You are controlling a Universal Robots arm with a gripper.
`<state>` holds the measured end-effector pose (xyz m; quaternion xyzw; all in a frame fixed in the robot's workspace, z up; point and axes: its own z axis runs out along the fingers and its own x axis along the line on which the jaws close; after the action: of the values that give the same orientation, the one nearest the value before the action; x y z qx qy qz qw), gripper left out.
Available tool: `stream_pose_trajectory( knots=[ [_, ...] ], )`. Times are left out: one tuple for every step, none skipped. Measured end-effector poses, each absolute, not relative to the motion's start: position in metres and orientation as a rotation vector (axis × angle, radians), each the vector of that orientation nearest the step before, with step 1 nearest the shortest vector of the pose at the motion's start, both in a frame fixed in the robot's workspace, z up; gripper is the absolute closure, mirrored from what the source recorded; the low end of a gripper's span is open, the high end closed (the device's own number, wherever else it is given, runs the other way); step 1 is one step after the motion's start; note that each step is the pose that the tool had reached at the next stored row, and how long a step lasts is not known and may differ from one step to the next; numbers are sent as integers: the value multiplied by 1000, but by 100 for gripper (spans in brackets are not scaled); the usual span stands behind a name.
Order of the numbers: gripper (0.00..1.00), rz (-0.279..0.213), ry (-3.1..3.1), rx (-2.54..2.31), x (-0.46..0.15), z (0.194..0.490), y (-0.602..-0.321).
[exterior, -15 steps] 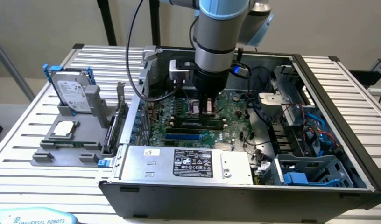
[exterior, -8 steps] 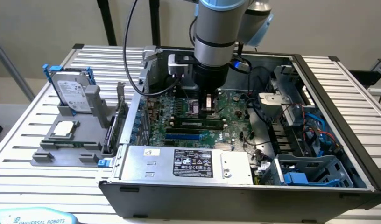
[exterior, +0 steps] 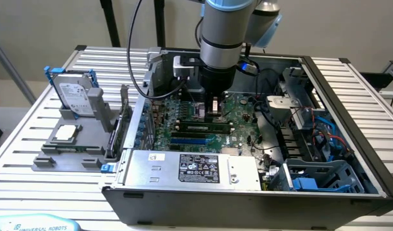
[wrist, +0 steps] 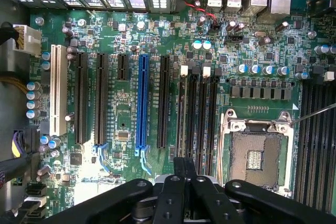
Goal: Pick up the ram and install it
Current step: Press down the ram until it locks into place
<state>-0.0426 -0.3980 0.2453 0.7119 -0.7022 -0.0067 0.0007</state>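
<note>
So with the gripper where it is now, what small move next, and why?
Probably ease straight down, as a press. The gripper is shut with nothing visibly held, hovering over the memory slots, and the ram already stands in one just below it.

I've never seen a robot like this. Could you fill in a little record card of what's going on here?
Setting: open computer case on a slatted table
Robot: one arm reaching down into the case
Gripper: shut, low over the motherboard
Held: cannot tell whether anything is pinched
Ram: a long stick lying along a memory slot, just in front of the gripper
Processor socket: empty
Holder outside the case: hard drive standing upright, processor chip lying flat
</note>
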Motion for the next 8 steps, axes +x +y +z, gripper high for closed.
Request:
stream_pose_trajectory(
  knots=[
    [89, -21, -2205, 2236, -43, 245, -398],
    [89, -21, -2205, 2236, -43, 245, -398],
    [89, -21, -2205, 2236, -43, 245, -398],
    [89, -21, -2205, 2236, -43, 245, -398],
    [89, -21, -2205, 2235, -43, 245, -398],
    [89, -21, -2205, 2236, -43, 245, -398],
    [89, -21, -2205, 2235, -43, 245, -397],
    [89, -21, -2205, 2235, -43, 245, -397]
  ],
)
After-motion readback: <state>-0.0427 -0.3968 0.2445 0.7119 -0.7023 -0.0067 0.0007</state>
